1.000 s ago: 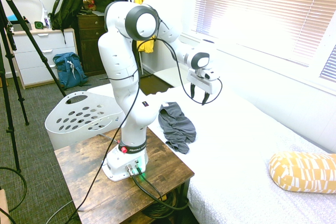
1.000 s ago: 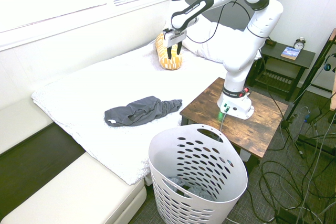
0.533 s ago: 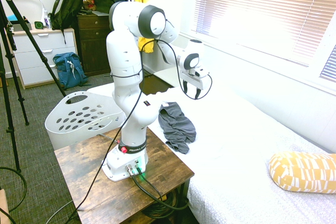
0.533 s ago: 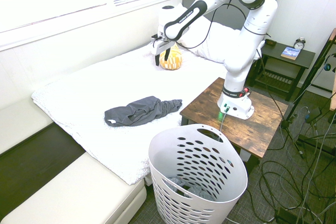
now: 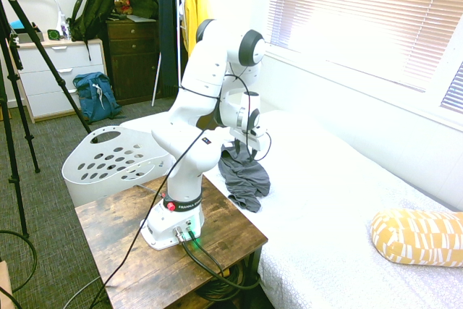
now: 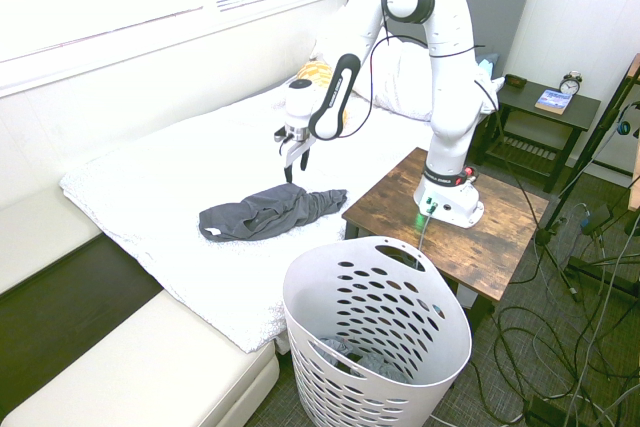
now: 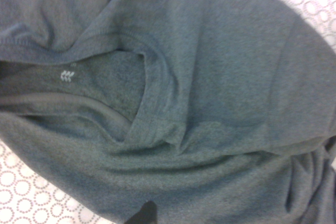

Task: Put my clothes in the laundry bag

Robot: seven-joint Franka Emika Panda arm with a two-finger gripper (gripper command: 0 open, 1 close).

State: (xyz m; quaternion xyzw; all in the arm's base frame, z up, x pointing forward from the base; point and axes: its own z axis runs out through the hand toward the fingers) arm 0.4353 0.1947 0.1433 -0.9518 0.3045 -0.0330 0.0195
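Note:
The clothes, a crumpled dark charcoal-grey garment (image 5: 244, 175) (image 6: 265, 212), lie on the white bed near the edge beside the wooden side table. My gripper (image 5: 250, 148) (image 6: 294, 162) hangs just above the garment, near its neckline, pointing down, open and holding nothing. The wrist view is filled with the grey fabric (image 7: 210, 77), neckline showing, with dotted white bedspread at the corners. The laundry bag, a white holed basket (image 5: 108, 157) (image 6: 375, 337), stands on the floor by the bed and table, with some fabric lying in its bottom.
A yellow patterned pillow (image 5: 416, 235) (image 6: 318, 72) lies toward the head of the bed. The wooden side table (image 5: 231, 229) (image 6: 500, 227) bears the arm. A blue backpack (image 5: 94, 95) and dressers stand by the far wall, and a yellow garment (image 5: 194, 5) hangs there.
The arm has swung down and along the bed from near the pillow to just above the grey garment. The fingers stayed open. The garment has not moved.

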